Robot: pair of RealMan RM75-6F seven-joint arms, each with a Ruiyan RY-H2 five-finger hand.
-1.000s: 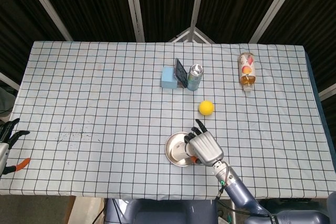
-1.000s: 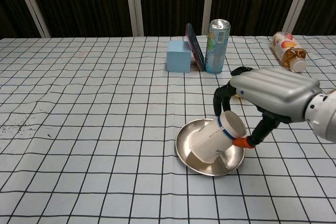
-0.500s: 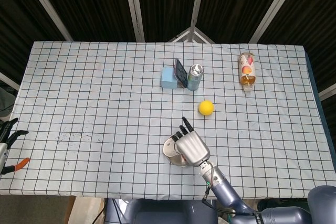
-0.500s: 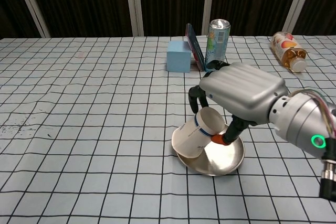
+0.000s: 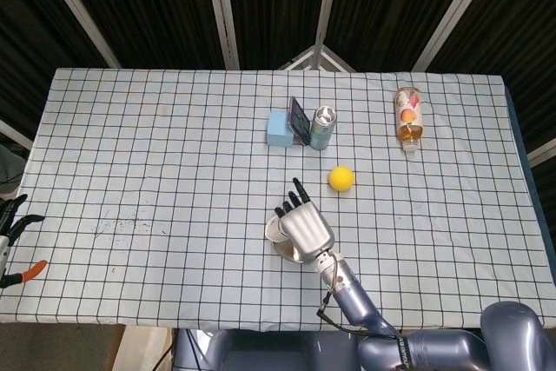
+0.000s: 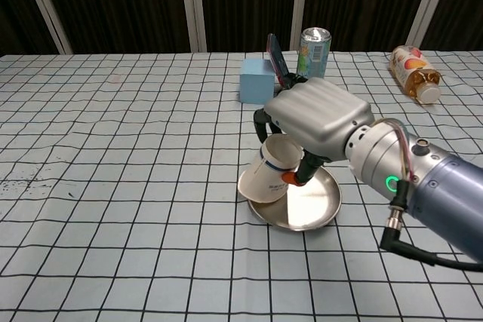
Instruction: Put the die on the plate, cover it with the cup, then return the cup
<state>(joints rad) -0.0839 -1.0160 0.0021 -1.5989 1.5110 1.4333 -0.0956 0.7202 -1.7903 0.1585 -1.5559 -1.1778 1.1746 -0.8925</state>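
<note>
At the far left edge of the checked tabletop (image 5: 130,171), the left robot hand (image 5: 10,230) lies with fingers apart, seemingly holding nothing. The right robot hand (image 6: 313,122) grasps the inverted white paper cup (image 6: 266,176), tilted over the left rim of the round metal plate (image 6: 309,205); the die is hidden.

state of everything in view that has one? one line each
cup: upside down, tilted, held by right robot hand at plate's left edge
plate: upright on table, visible part bare; die not seen
can: upright
bottle: lying on its side
left robot hand: at table's left edge, holding nothing
</note>
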